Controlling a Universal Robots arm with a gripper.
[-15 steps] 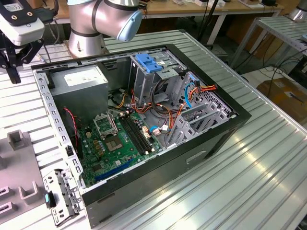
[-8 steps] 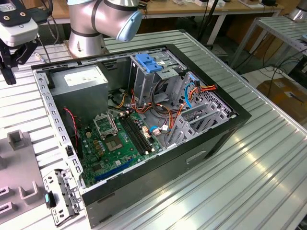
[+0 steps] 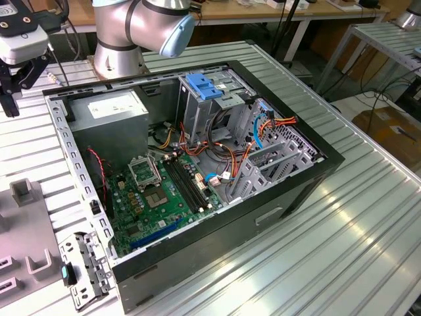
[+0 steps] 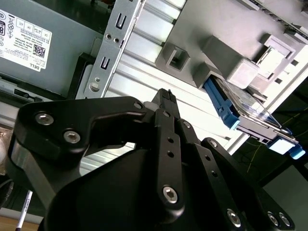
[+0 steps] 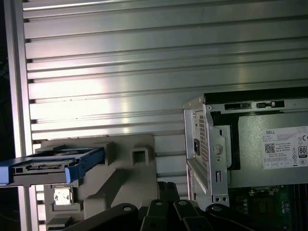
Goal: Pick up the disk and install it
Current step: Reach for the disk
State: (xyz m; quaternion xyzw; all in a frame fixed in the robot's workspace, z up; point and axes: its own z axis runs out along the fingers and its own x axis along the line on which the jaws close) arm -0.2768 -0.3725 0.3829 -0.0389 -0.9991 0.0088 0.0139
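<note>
Hovering over the ribbed desk (image 5: 120,72), the black end effector (image 4: 166,98) hangs clear of the disk (image 4: 248,115); it is closed. The blue-railed disk sits beyond it, slotted in a grey holder (image 4: 211,43), with the open computer case (image 5: 207,144) near that holder.

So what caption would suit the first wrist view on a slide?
Flat grey-metal disk with blue side rails resting in a grey holder, beside the open metal computer case.
</note>
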